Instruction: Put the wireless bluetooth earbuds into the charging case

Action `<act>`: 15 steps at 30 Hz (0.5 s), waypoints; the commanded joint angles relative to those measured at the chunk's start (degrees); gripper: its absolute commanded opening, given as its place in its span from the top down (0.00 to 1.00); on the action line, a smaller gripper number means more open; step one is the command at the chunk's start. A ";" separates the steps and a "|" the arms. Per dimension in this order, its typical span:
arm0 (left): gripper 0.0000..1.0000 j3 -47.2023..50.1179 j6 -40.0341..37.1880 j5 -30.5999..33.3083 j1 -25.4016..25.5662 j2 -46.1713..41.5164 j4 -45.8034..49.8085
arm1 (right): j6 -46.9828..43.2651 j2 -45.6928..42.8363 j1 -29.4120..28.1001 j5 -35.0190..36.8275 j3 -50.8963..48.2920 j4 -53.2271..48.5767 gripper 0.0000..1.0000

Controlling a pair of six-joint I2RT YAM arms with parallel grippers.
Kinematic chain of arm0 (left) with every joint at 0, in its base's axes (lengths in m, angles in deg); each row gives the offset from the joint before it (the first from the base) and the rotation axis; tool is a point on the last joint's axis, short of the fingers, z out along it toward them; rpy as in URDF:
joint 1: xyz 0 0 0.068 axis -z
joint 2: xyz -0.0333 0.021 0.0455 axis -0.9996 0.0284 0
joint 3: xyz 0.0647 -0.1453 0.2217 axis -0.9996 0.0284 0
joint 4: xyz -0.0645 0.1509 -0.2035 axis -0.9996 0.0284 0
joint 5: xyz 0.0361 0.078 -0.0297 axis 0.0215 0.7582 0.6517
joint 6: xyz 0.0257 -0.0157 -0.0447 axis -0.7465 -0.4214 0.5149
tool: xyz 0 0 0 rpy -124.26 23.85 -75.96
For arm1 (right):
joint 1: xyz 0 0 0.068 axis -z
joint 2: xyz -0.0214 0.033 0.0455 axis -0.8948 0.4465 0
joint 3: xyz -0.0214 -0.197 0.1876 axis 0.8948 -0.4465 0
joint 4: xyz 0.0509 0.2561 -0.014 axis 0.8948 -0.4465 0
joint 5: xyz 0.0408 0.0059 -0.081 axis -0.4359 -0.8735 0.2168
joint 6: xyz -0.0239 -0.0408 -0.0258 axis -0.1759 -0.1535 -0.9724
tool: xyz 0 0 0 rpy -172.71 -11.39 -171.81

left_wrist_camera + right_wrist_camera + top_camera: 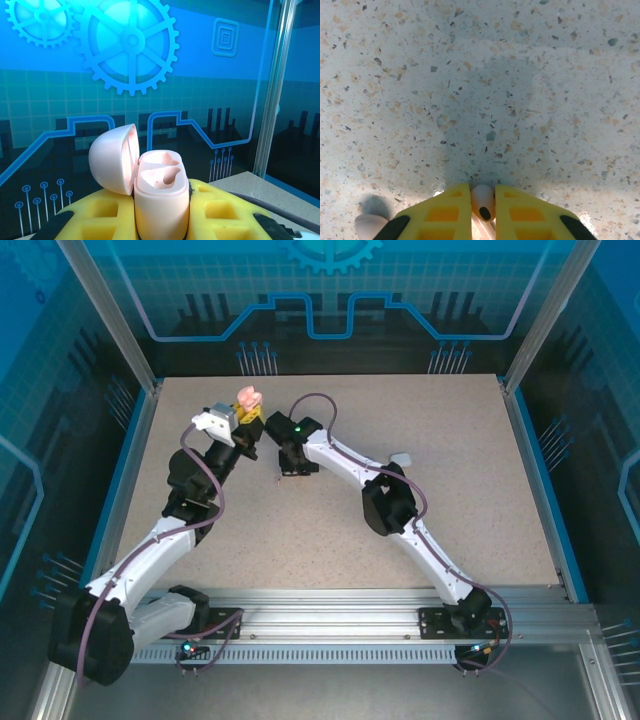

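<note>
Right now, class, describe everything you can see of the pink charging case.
The pink charging case is a smooth, glossy, plastic-looking pale pink shell, standing upright, clamped between the left gripper's yellow jaws. Its domed lid stands open at the left in the wrist view. The two moulded earbud wells in its top look empty.

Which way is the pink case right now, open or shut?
Open. Its lid is swung back to the left of the case, and both earbud hollows in the top sit bare.

The bottom edge crops the earbud (483,201) in the right claw (482,190) and a second earbud (369,225).
</note>
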 commanded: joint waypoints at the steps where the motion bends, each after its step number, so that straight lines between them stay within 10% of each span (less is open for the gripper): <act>1: 1.00 -0.91 0.31 -2.11 -0.06 -0.70 -0.58 | -1.48 1.29 0.28 -0.91 0.42 1.25 0.90; 15: 1.00 -0.34 1.46 -5.15 -0.06 -3.84 0.82 | -6.01 -25.05 4.48 0.89 -19.13 12.41 0.94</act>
